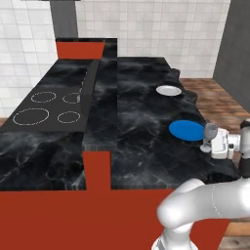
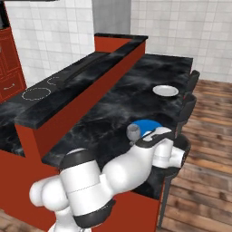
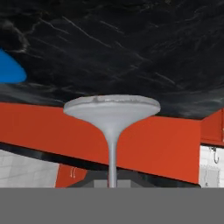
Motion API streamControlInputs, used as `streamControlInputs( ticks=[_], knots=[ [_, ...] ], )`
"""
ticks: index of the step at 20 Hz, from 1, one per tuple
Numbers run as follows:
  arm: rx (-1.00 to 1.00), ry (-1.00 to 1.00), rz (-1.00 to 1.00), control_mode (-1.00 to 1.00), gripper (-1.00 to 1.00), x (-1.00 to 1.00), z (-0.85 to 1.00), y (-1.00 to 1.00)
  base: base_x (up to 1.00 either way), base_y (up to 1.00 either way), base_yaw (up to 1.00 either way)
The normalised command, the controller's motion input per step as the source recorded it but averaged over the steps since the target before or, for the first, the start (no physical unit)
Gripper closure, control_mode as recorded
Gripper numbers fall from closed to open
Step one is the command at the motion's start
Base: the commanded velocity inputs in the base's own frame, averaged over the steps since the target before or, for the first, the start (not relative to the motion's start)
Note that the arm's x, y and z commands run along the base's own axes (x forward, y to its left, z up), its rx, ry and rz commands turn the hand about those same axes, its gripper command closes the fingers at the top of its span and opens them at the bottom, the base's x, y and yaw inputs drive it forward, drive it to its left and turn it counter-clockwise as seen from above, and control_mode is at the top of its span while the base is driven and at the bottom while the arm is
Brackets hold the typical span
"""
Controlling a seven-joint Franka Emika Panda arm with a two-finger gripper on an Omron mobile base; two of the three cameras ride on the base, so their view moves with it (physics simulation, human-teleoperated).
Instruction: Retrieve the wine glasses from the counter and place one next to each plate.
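Here the gripper was closed on the stem of a wine glass, holding it upright at the near right edge of the counter, just beside the blue plate. In the right base view the glass stood at the plate's near side, the hand to the right of it. The hand view showed its round foot and thin stem against the black marble and the red counter side. The white plate lay well apart, farther along the same right edge. Between the plates and the raised ledge the black worktop lay bare and wide. Beyond the edge ran wooden floor.
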Motion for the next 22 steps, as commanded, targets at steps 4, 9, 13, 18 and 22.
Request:
streamControlInputs(
  ticks=[4, 9, 13, 18, 22],
  knots=[
    [0.00, -0.04, 0.01, -1.00, 1.00, 0.30, -0.28, -0.27, 0.00, 0.00, 0.00],
    [0.00, -0.06, 0.04, -1.00, 1.00, 0.30, -0.28, -0.34, 0.00, 0.00, 0.00],
    [0.00, -0.05, 0.04, -1.00, 1.00, 0.30, -0.27, -0.26, 0.00, 0.00, 0.00],
    [0.00, -0.04, 0.01, -1.00, 1.00, 0.30, -0.25, -0.01, 0.00, 0.00, 0.00],
    [0.00, 0.00, 0.00, -1.00, 1.00, 0.33, -0.21, 0.00, 0.00, 0.00, 0.00]
  ],
)
